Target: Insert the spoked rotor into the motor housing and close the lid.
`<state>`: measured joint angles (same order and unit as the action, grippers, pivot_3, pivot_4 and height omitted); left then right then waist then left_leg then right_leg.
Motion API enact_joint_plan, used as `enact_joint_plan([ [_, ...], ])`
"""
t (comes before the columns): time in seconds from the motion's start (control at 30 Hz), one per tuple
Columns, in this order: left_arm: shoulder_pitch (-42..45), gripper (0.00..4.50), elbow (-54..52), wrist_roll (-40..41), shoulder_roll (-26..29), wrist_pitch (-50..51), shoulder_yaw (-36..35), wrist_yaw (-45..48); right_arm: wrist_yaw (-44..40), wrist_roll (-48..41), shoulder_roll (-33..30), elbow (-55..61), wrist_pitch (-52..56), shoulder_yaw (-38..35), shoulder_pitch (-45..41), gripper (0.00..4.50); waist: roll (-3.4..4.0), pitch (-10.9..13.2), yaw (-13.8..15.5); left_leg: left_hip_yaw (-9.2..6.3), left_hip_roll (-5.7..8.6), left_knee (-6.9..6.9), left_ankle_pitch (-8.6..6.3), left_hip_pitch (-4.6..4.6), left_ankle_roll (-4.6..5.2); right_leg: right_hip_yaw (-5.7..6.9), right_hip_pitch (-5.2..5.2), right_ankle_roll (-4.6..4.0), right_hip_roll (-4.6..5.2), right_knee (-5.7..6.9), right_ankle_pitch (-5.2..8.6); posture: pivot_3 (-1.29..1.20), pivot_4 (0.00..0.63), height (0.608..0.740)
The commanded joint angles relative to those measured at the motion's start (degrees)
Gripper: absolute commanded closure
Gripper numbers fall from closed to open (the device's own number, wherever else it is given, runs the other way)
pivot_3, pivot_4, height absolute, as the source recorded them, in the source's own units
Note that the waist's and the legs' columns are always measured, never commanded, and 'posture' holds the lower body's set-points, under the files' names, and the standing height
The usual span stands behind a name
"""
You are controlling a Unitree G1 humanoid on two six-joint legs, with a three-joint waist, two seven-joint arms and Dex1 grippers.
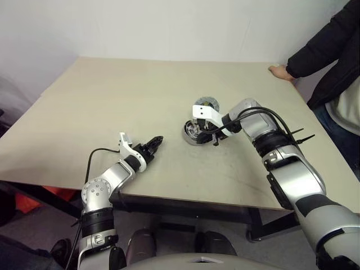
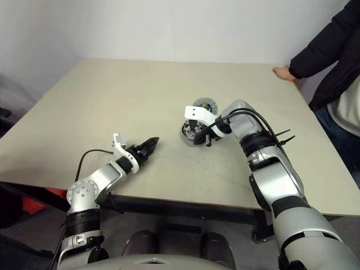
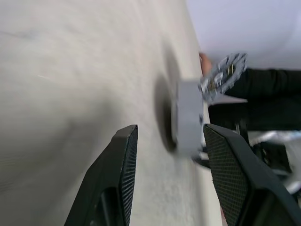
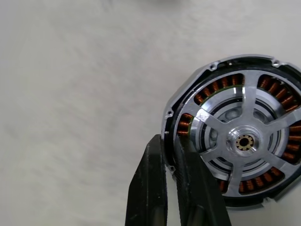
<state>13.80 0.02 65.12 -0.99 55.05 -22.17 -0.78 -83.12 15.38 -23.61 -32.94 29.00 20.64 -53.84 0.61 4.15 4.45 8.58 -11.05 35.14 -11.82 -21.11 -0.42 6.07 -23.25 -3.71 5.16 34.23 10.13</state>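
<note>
Two head views look down from high up over the same table [image 1: 112, 101]. The left wrist view looks low along it. The right wrist view looks straight down, very close to the housing [image 4: 235, 136].

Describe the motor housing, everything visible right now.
The motor housing is a short round metal cup with a dark rim and small notches, held up off the table. A ring of copper-coloured windings lines its inside. The spoked rotor already sits in it, silver spokes meeting at a central hub. The right gripper, jaws shut, is at its rim.
</note>
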Motion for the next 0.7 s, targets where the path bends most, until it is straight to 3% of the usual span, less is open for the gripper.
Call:
enact_joint_plan([
  [0.03,-0.15,2.16,-2.96,1.16,-0.60,-0.93,0.44,-0.26,-2.38,-3.26,0.63,13.02,27.35,3.09,1.79,4.49,0.00,0.00,0.49,0.00,0.00,0.00,0.00,0.02,-0.01,0.00,0.01,0.01,0.00,0.01,0.01,0.00,0.000,0.740],
  [0.17,-0.58,2.16,-3.77,1.45,-0.56,-1.58,-0.15,-0.99,6.41,-5.53,5.21,15.11,52.15,3.64,-1.11,4.49,0.00,0.00,0.93,0.00,0.00,-0.03,-0.05,0.36,-0.35,-0.03,0.18,0.25,0.00,0.13,0.15,0.00,0.000,0.740],
  [0.27,-1.41,2.16,-4.64,1.78,-0.28,-1.66,-0.29,-1.34,16.73,-5.65,10.91,12.25,59.68,-1.01,-3.15,4.49,0.00,0.00,0.95,-0.04,0.01,-0.14,0.09,0.67,-0.61,-0.08,0.29,0.47,0.00,0.31,0.28,0.00,0.000,0.740],
  [0.43,-3.01,2.16,-6.21,1.84,-0.54,-1.80,0.33,-1.87,33.78,-5.63,19.99,5.78,60.84,-13.17,-5.82,4.49,-0.01,0.00,0.86,-0.12,0.07,-0.46,0.21,1.17,-0.84,-0.15,0.59,0.55,0.01,0.18,0.33,0.00,0.000,0.740],
  [0.7,-3.97,2.16,-6.80,1.53,-0.45,-2.09,1.09,-2.19,50.74,-9.23,26.93,-0.49,57.69,-27.34,-10.61,4.49,-0.03,-0.02,0.37,-0.15,0.09,-0.80,0.38,1.33,-1.12,-0.23,0.56,0.56,-0.02,0.08,0.33,0.00,0.000,0.740],
])
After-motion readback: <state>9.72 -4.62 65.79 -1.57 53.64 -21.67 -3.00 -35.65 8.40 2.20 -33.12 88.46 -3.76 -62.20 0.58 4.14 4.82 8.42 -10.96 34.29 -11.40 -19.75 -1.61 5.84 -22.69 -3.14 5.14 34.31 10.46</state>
